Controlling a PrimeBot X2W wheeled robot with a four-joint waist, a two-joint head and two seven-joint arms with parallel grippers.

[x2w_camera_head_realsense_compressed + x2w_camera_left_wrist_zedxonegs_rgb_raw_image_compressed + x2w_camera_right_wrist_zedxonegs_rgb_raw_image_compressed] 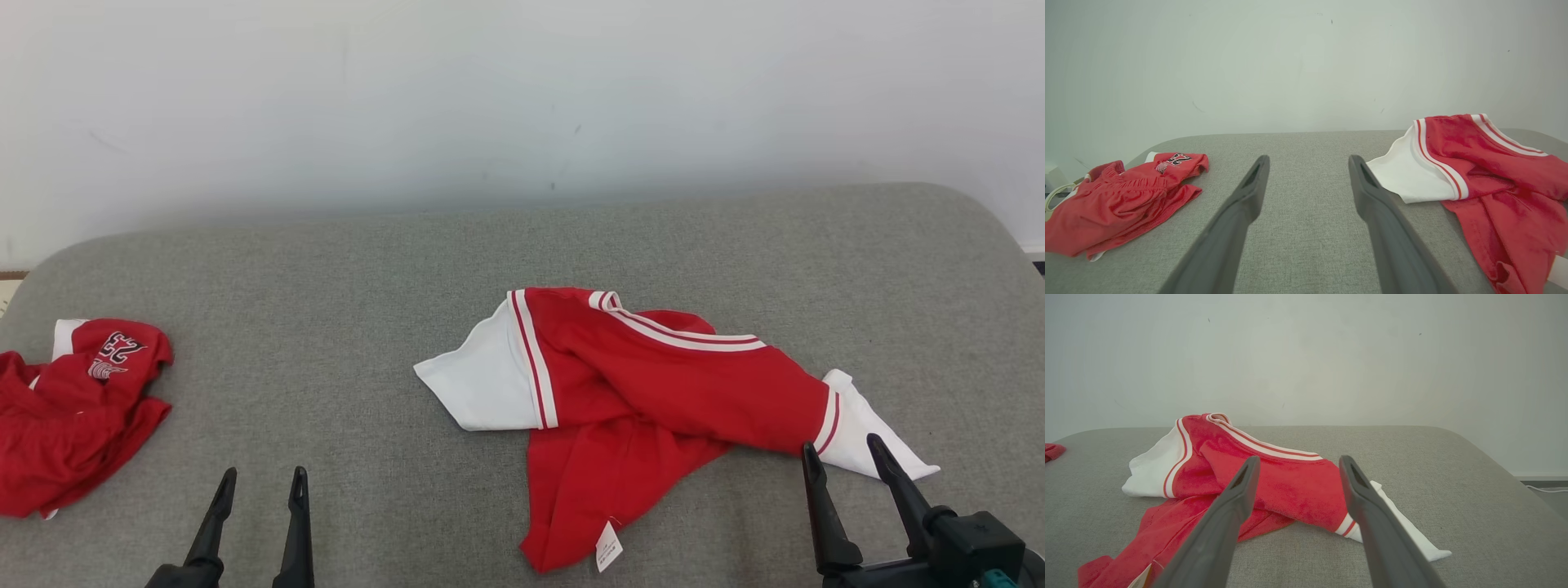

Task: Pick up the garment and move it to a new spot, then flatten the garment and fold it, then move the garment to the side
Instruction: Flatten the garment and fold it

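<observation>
**Head view.** The garment (653, 384), a crumpled red jersey of soft knit cloth with white sleeves and red-and-white striped trim, lies bunched on the table (326, 278), a grey woven-fabric surface with rounded corners. It sits at 4 o'clock from the centre of the surface. One white sleeve points to 9 o'clock, the other to 4 o'clock. A small white label (608, 545) hangs at the hem, at 6 o'clock of the garment. A second garment (73, 416), red, wrinkled and printed with a black number, lies well apart at 9 o'clock, at the table edge. A plain pale wall (490, 98) stands behind. The left gripper (265, 474) is at 7 o'clock, fingers spread, grasping nothing, over bare table. The right gripper (842, 443) is at 5 o'clock, fingers spread and unloaded, its tips at the garment's near white sleeve; contact cannot be judged.

**Left wrist view.** The two dark tapered fingers are parted over bare grey weave. The garment is at 3 o'clock, its white sleeve just beside the right-hand finger. The second garment is at 9 o'clock.

**Right wrist view.** The parted fingers frame the garment's red sleeve. The white cuff passes behind the right-hand finger. A thin white cable (1543, 489) lies beyond the table edge at 3 o'clock.
</observation>
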